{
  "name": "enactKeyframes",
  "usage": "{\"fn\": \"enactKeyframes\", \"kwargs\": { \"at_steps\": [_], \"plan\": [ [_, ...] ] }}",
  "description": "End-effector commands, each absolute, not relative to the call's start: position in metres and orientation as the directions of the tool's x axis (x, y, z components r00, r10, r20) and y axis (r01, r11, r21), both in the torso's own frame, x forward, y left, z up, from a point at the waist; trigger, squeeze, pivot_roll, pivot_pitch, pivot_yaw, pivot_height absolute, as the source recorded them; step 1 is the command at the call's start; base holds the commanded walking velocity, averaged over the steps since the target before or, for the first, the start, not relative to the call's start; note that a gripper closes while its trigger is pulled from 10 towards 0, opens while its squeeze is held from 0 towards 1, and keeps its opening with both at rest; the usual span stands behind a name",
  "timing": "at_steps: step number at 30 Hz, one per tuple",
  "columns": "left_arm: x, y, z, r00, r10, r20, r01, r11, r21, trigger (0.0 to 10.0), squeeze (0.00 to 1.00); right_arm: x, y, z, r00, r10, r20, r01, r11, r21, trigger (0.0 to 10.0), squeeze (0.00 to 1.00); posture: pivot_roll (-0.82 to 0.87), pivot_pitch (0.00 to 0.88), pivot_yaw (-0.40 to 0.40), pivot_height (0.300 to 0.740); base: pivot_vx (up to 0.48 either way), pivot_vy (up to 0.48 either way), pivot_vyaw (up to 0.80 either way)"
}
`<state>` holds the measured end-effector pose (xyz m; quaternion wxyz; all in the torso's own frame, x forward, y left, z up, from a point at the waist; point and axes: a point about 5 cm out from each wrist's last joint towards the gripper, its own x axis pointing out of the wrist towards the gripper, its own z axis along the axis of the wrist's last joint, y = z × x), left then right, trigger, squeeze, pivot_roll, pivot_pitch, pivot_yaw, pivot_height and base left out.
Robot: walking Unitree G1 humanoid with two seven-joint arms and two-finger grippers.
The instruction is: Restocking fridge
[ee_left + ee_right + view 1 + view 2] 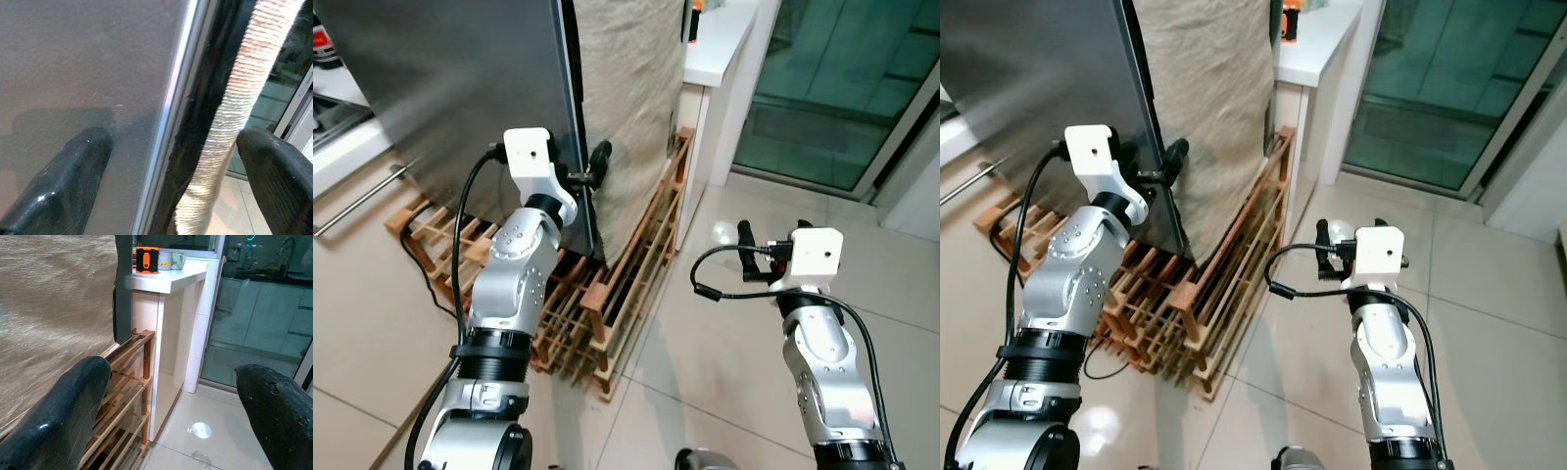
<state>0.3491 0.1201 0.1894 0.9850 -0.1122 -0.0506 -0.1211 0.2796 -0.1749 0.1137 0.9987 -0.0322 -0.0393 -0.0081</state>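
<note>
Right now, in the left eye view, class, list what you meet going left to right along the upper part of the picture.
Steel fridge door → beige cloth → white counter → glass sliding door.

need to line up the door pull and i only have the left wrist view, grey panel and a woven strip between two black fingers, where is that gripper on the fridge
Observer: The left gripper is at the fridge door's right edge, low on the door, one finger on each side of the edge.
Operator: whats the woven strip
Observer: Beige cloth draped down the fridge's side, just behind the door edge.
Operator: what does the fridge stand on
Observer: A wooden slatted rack on the tiled floor.
Operator: wheres my other arm
Observer: The right gripper is open and empty, held over the floor, aimed at a white counter past the rack.
</note>
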Motion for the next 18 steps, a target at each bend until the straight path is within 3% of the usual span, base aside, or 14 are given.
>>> {"fn": "enactKeyframes", "kwargs": {
  "at_steps": [1, 8, 18],
  "plan": [
    [0.348, 0.117, 0.196, 0.956, -0.253, 0.150, 0.281, 0.937, -0.206, 10.0, 0.00, 0.280, -0.175, 0.114, 0.996, -0.030, 0.084, 0.035, 0.997, -0.063, 10.0, 0.00, -0.16, 0.000, 0.094, 0.740, 0.000, 0.000, 0.00],
    [0.340, 0.113, 0.195, 0.939, -0.319, 0.132, 0.340, 0.919, -0.201, 10.0, 0.00, 0.278, -0.178, 0.110, 0.995, -0.054, 0.085, 0.060, 0.996, -0.061, 10.0, 0.00, -0.17, 0.000, 0.112, 0.740, 0.000, 0.000, 0.00],
    [0.342, 0.102, 0.184, 0.940, -0.323, 0.111, 0.340, 0.916, -0.212, 10.0, 0.00, 0.281, -0.177, 0.109, 0.997, -0.027, 0.074, 0.032, 0.997, -0.072, 10.0, 0.00, -0.15, 0.000, 0.068, 0.740, 0.000, 0.000, 0.00]
  ]
}}
